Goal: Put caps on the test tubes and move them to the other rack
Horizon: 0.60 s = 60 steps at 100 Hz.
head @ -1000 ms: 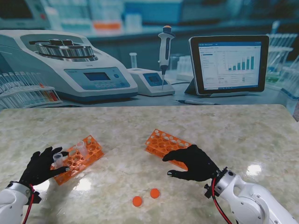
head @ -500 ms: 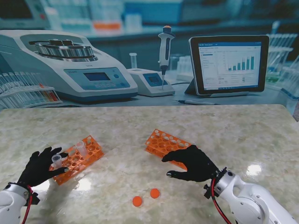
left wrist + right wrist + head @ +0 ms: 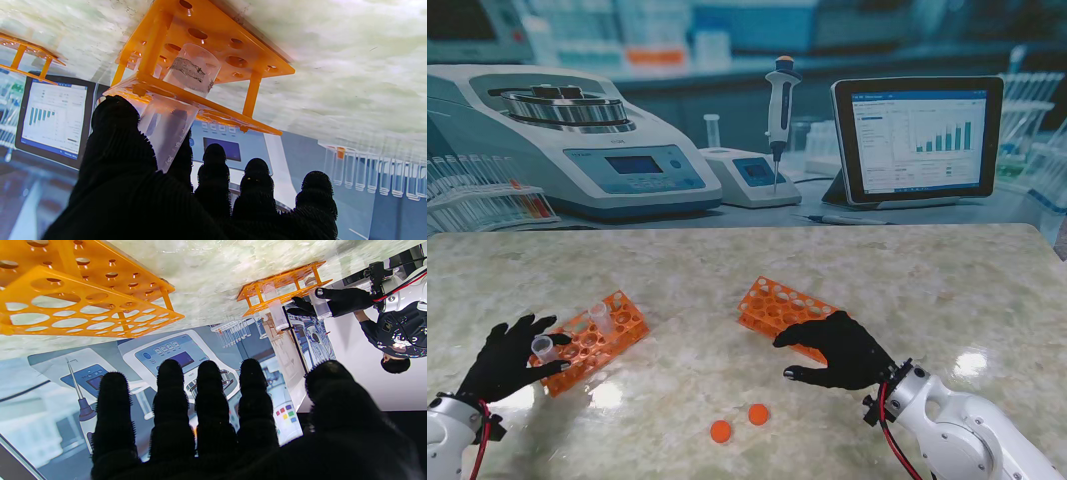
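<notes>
My left hand point(image 3: 502, 358) pinches one clear uncapped plastic tube point(image 3: 544, 349); right hand point(image 3: 842, 350) spread; both round orange caps point(image 3: 739, 423) unused, far orange rack point(image 3: 784, 311) empty

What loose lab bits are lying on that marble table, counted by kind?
Orange plastic tube racks: 2
Clear plastic test tubes: 2
Round orange caps: 2
Total: 6
</notes>
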Each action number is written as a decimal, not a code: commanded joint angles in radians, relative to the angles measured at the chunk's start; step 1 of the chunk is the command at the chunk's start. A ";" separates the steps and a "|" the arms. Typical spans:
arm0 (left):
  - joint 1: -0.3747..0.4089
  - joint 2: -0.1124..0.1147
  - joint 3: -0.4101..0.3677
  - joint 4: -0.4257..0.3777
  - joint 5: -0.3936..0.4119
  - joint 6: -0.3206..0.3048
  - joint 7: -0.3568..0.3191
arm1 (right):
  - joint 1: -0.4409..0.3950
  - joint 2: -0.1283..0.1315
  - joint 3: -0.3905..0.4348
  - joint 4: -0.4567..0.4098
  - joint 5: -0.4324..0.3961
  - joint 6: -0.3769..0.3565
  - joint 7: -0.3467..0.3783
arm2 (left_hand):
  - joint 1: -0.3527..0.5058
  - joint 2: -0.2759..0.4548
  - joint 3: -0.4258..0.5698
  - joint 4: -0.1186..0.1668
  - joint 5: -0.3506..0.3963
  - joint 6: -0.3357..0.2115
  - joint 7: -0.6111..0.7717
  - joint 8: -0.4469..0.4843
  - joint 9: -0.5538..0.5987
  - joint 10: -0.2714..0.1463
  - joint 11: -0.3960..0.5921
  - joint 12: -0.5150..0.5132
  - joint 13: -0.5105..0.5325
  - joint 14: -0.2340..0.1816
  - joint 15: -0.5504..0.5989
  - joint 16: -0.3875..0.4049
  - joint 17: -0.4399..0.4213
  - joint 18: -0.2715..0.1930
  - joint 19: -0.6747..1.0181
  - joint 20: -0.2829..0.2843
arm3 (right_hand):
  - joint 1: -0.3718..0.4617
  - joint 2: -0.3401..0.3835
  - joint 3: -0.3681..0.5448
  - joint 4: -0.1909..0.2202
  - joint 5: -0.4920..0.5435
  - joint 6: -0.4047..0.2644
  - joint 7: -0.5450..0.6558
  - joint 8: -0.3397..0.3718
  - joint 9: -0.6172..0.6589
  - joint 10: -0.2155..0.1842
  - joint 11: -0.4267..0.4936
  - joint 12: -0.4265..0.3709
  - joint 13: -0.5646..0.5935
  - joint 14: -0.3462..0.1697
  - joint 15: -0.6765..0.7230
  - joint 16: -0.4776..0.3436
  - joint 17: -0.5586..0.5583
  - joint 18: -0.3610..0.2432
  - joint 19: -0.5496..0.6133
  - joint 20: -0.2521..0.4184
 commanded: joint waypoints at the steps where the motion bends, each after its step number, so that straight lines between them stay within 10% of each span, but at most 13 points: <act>1: 0.004 0.000 -0.005 -0.013 0.000 -0.004 -0.006 | -0.004 0.000 -0.004 0.001 0.002 0.000 0.003 | 0.155 0.114 0.090 0.012 0.089 -0.157 0.066 0.025 -0.001 -0.028 0.001 0.008 -0.005 -0.027 0.003 -0.001 -0.003 -0.023 -0.045 -0.011 | 0.009 0.039 -0.025 0.029 -0.018 -0.003 -0.003 0.010 -0.008 -0.001 0.002 0.007 -0.032 0.005 -0.034 0.000 -0.015 -0.010 -0.016 0.011; 60: 0.008 0.000 -0.032 -0.058 -0.009 -0.037 -0.028 | -0.002 0.000 -0.007 0.004 0.001 -0.002 0.002 | 0.158 0.116 0.091 0.014 0.094 -0.148 0.061 0.023 0.009 -0.024 0.001 0.008 0.003 -0.023 0.005 0.001 0.000 -0.018 -0.043 -0.010 | 0.009 0.040 -0.026 0.030 -0.017 -0.005 -0.003 0.011 -0.007 -0.001 0.002 0.007 -0.031 0.004 -0.034 0.000 -0.015 -0.010 -0.016 0.010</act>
